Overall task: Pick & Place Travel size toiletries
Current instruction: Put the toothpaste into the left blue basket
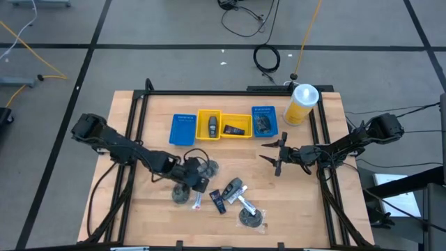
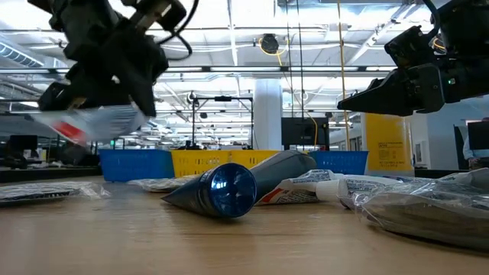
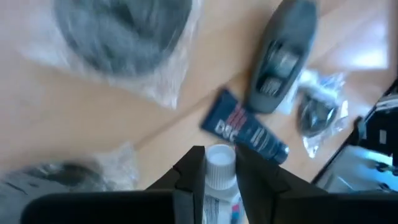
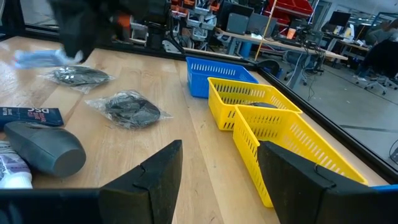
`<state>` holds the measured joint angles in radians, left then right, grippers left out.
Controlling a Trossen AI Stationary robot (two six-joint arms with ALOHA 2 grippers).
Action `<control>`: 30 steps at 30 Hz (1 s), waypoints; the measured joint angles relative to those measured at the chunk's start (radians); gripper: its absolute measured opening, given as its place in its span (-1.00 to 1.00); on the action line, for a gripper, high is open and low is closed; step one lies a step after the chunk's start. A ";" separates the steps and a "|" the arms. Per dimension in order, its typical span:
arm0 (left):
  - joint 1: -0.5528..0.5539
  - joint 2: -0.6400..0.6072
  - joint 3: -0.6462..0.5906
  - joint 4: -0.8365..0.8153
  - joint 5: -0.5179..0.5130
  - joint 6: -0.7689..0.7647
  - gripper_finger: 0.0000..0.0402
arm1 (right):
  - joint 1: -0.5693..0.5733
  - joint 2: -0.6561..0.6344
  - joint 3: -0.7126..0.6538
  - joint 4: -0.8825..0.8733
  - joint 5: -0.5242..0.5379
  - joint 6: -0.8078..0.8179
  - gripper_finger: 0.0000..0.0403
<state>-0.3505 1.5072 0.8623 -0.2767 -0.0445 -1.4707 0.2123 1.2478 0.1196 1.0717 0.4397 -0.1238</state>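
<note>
My left gripper [image 1: 197, 184] hangs over the pile of toiletries near the table's front, shut on a white tube with a white cap [image 3: 219, 168]. Below it lie grey discs in clear wrap [image 3: 121, 31], a dark blue tube [image 3: 245, 127] and a dark grey bottle [image 3: 283, 53], all flat on the wood. Another wrapped disc [image 1: 251, 217] lies near the front edge. My right gripper [image 1: 275, 157] is open and holds nothing; it hovers right of centre, in front of the trays. My left gripper pinches the white tube between its two fingers [image 3: 189, 171] just behind the cap [image 3: 220, 157], which sticks out past the fingertips. The fingers lie across the tube. In the low view the tube [image 2: 92, 122] hangs tilted, lifted clear of the table.
A row of small trays stands across the table's far half: blue [image 1: 182, 129], yellow [image 1: 209, 125], yellow [image 1: 237, 127], blue [image 1: 265, 120]. A tall yellow bottle with a white cap [image 1: 301, 103] stands at the far right. Bare wood lies between the pile and the trays.
</note>
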 joint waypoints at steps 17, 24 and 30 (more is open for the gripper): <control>0.401 -0.308 0.001 -0.348 -0.353 0.554 -0.69 | 0.000 0.000 0.000 0.000 0.000 0.000 0.00; 0.594 -0.395 0.003 -0.302 -0.373 0.811 -0.80 | -0.001 0.000 0.000 -0.007 0.000 0.000 0.00; 0.706 -0.334 0.002 -0.324 -0.289 0.866 -0.72 | -0.001 0.000 0.000 -0.007 0.000 0.000 0.00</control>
<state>0.3554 1.1735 0.8642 -0.6003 -0.3338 -0.6051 0.2115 1.2476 0.1200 1.0649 0.4400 -0.1242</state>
